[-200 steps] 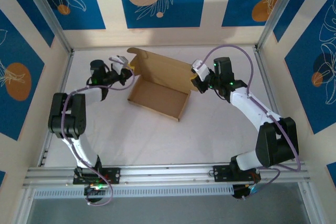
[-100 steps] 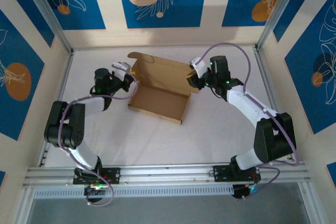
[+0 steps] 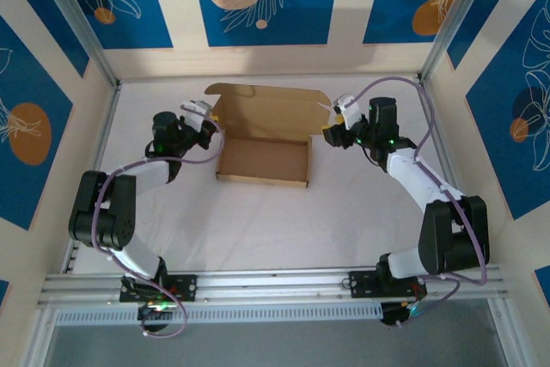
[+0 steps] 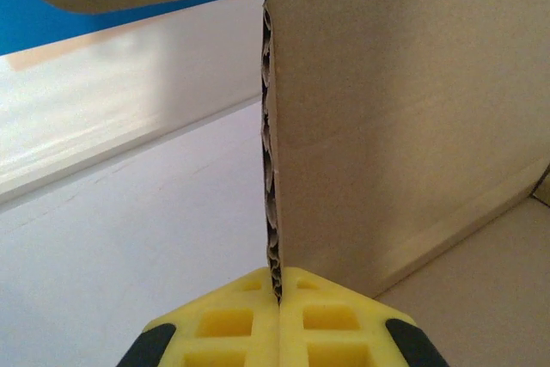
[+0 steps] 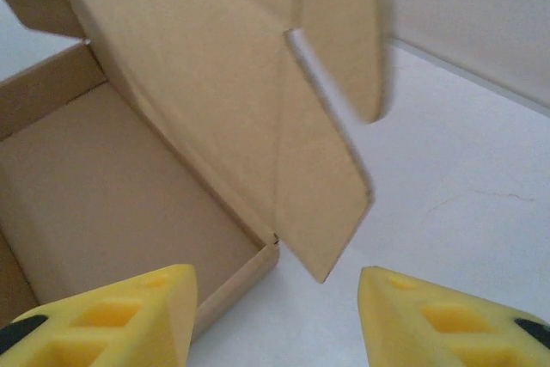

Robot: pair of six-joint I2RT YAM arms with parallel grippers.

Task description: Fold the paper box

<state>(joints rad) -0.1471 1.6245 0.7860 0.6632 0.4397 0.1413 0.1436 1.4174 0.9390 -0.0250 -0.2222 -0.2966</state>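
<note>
Cardboard paper box [image 3: 262,163] lies between my arms, long axis left to right, lid [image 3: 266,112] upright along its far side. My left gripper [image 4: 278,285] is clamped on the lid's left edge. My right gripper [image 5: 275,288], jaws apart and empty, faces the lid's right flap [image 5: 322,212].

Edge of the paper box [image 4: 404,126] tight inside the left tool [image 4: 278,291]
</note>
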